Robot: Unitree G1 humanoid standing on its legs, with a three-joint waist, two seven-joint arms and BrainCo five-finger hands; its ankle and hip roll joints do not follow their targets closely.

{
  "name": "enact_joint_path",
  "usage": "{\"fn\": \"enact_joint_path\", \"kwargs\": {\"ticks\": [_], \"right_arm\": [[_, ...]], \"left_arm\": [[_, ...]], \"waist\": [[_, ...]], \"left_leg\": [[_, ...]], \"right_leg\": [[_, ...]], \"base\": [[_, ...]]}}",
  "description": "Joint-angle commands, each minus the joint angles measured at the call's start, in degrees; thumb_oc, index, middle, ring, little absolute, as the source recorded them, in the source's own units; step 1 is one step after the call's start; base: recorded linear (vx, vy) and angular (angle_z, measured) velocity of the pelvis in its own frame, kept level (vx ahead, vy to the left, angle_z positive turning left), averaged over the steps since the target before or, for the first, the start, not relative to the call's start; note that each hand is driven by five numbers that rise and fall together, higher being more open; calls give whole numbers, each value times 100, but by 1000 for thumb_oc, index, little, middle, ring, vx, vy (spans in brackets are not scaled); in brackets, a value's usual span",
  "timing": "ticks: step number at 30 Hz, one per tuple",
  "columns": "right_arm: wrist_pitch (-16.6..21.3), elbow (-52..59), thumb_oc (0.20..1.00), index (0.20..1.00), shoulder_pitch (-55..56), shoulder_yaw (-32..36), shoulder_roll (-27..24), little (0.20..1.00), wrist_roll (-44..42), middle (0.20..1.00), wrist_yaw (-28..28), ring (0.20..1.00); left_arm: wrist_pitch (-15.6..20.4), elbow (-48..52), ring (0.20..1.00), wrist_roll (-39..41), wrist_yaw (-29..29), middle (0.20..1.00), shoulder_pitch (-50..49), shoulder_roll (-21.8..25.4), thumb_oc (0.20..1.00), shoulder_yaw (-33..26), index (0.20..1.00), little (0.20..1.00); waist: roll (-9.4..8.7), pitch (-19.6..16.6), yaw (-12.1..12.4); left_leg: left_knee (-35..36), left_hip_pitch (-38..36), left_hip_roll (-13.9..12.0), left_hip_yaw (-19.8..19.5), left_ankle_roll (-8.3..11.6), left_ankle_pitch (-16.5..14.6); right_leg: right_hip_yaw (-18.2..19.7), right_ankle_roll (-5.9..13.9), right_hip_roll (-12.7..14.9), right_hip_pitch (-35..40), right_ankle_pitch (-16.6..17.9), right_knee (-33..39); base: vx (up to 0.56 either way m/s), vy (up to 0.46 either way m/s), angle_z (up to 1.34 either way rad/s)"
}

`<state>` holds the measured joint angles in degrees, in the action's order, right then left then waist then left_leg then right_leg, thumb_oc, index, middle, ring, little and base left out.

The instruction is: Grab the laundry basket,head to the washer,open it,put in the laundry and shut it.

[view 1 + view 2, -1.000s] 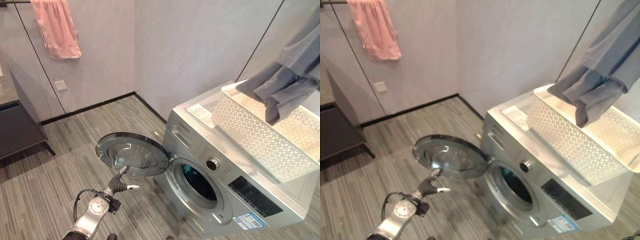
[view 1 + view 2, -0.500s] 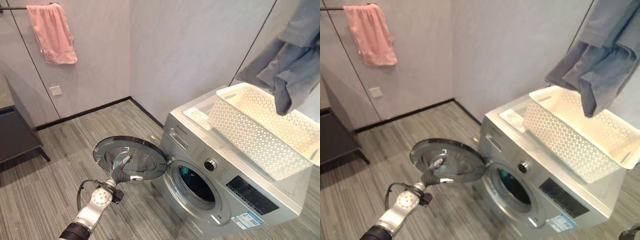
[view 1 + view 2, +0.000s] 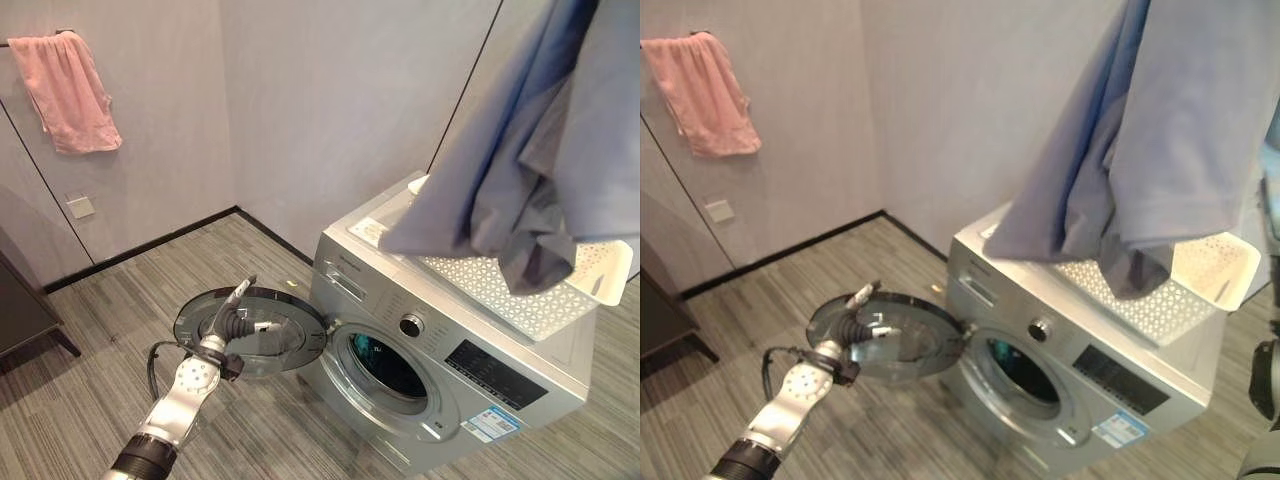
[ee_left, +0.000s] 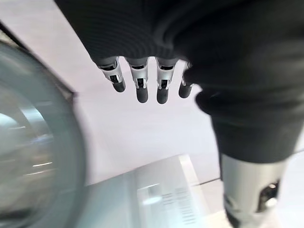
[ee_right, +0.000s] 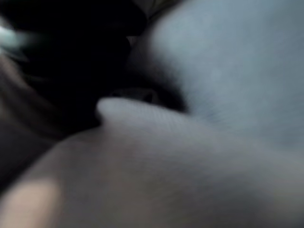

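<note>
A blue-grey garment [image 3: 545, 150] hangs high on my right, above the white basket [image 3: 590, 275] on the washer [image 3: 440, 370]. Its drum opening [image 3: 385, 365] lies below and leftward. My right hand is holding the garment. My left hand [image 3: 235, 318], fingers straight, is rising by the open door [image 3: 290, 335].

Left arm reaching forward and low, its hand open.

The silver-grey left arm is stretching up from the lower left, its wrist angling toward the middle of the scene. The left hand [image 3: 236, 318] is holding its fingers [image 4: 137, 85] straight and side by side, dark tips pointing outward, with the thumb standing apart from them. Its dark ribbed cover is wrapping the wrist and the back of the hand.
</note>
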<state>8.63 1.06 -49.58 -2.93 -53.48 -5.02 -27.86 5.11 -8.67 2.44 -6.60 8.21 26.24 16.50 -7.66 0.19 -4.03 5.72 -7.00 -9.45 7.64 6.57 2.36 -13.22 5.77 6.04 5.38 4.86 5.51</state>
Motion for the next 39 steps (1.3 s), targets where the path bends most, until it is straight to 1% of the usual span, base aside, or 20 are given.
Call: {"fn": "enact_joint_path", "kwargs": {"ticks": [1,2,3,5,6,7,8,9,11,13,14,17,19,22,25,34,39], "right_arm": [[2,-150,200,200,-767,-85,-121,200,150,200,153,200],[-26,-25,200,200,-765,-196,165,200,116,200,231,200],[-41,-23,200,200,-761,-282,303,200,92,200,257,200],[-129,-19,200,200,-848,-473,595,200,-5,200,299,200],[-178,-21,200,200,-914,-544,686,200,-41,200,328,200],[-176,-15,200,200,-932,-626,859,200,-121,200,347,200],[-179,-13,200,200,-944,-622,845,200,-121,200,348,200],[-212,5,200,200,-959,-698,916,200,-136,200,369,200],[-253,160,200,200,-977,-852,1123,200,-231,200,475,200],[-257,162,200,200,-985,-854,1114,200,-231,200,476,200],[-276,211,200,200,-1020,-933,1178,200,-301,200,514,200],[-281,306,200,200,-1017,-1081,1337,200,-459,200,599,200],[-265,338,200,200,-960,-1126,1370,200,-553,200,644,200],[-303,422,200,200,-863,-1202,1422,200,-605,200,719,200],[-288,587,200,200,-648,-1216,1449,200,-701,200,833,200],[-231,1135,200,200,188,-1180,1536,200,-876,200,1218,200],[-122,1392,200,200,594,-1123,1574,200,-903,200,1383,200]], "left_arm": [[400,233,1000,375,-252,1000,1271,-18,1000,290,1000,1000],[328,89,1000,670,-361,1000,1859,-340,1000,522,1000,1000],[261,-22,1000,907,-403,1000,2105,-525,1000,665,1000,1000],[108,-365,1000,1706,-378,1000,2696,-939,1000,1072,1000,1000],[50,-497,1000,1844,-370,1000,2984,-1020,1000,1213,1000,1000],[-22,-695,1000,1786,-448,1000,3414,-1182,1000,1371,1000,1000],[-9,-731,1000,1786,-453,1000,3453,-1201,1000,1376,1000,1000],[-66,-885,1000,1748,-489,1000,3687,-1325,1000,1459,1000,1000],[-183,-1455,1000,1869,-550,1000,4177,-1710,1000,1657,1000,1000],[-169,-1483,1000,1871,-549,1000,4200,-1726,1000,1655,1000,1000],[-221,-1733,1000,2019,-593,1000,4356,-1872,1000,1707,1000,1000],[-251,-2065,1000,2254,-712,1000,4642,-2086,1000,1759,1000,1000],[-276,-2099,1000,2220,-763,1000,4780,-2129,1000,1758,1000,1000],[-301,-2409,1000,2328,-850,1000,5103,-2285,1000,1778,1000,1000],[-272,-2373,1000,2434,-912,1000,5314,-2283,1000,1749,1000,1000],[-168,-1637,1000,2881,-850,1000,5386,-2020,1000,1738,1000,1000],[5,-1129,1000,3114,-800,1000,5131,-1820,1000,1653,1000,1000]], "waist": [[-39,14,196],[-33,21,157],[-33,14,135],[2,19,77],[36,28,48],[57,17,23],[61,31,17],[71,27,5],[121,25,-38],[128,30,-39],[164,33,-57],[214,47,-76],[232,49,-79],[252,50,-87],[276,44,-93],[325,37,-54],[323,24,-46]], "left_leg": [[-72,-568,-103,190,-231,-818],[-72,-556,-110,185,-235,-805],[-72,-552,-110,184,-231,-793],[-72,-515,-113,157,-222,-763],[-72,-491,-117,139,-214,-747],[-72,-470,-119,136,-198,-726],[-72,-462,-121,121,-197,-723],[-72,-450,-124,107,-190,-714],[-72,-419,-127,79,-179,-697],[-72,-414,-128,72,-178,-696],[-72,-409,-124,64,-178,-686],[-72,-424,-134,60,-175,-680],[-72,-425,-140,59,-168,-675],[-72,-428,-151,55,-162,-665],[-72,-418,-163,51,-155,-655],[-72,-420,-186,37,-145,-634],[-72,-427,-185,37,-134,-635]], "right_leg": [[143,728,716,-114,94,-71],[118,723,724,-106,93,-61],[108,723,726,-103,95,-59],[52,720,736,-90,103,-55],[17,720,741,-84,98,-54],[-18,717,746,-68,97,-53],[-33,717,746,-66,95,-53],[-52,713,746,-61,93,-57],[-122,705,751,-44,83,-64],[-129,704,751,-45,83,-64],[-147,703,754,-50,86,-70],[-160,688,748,-36,66,-76],[-161,687,743,-27,53,-77],[-179,683,729,-19,39,-86],[-181,674,711,-12,16,-90],[-223,657,692,20,-18,-82],[-235,655,679,39,-29,-76]], "base": [[0,0,0],[0,0,0],[-4,0,6],[-10,4,4],[-1,9,9],[7,6,16],[10,0,21],[9,-5,18],[16,-4,8],[8,1,15],[12,4,16],[6,0,2],[16,-2,-1],[0,0,0],[0,0,0],[0,0,0],[0,0,0]]}}
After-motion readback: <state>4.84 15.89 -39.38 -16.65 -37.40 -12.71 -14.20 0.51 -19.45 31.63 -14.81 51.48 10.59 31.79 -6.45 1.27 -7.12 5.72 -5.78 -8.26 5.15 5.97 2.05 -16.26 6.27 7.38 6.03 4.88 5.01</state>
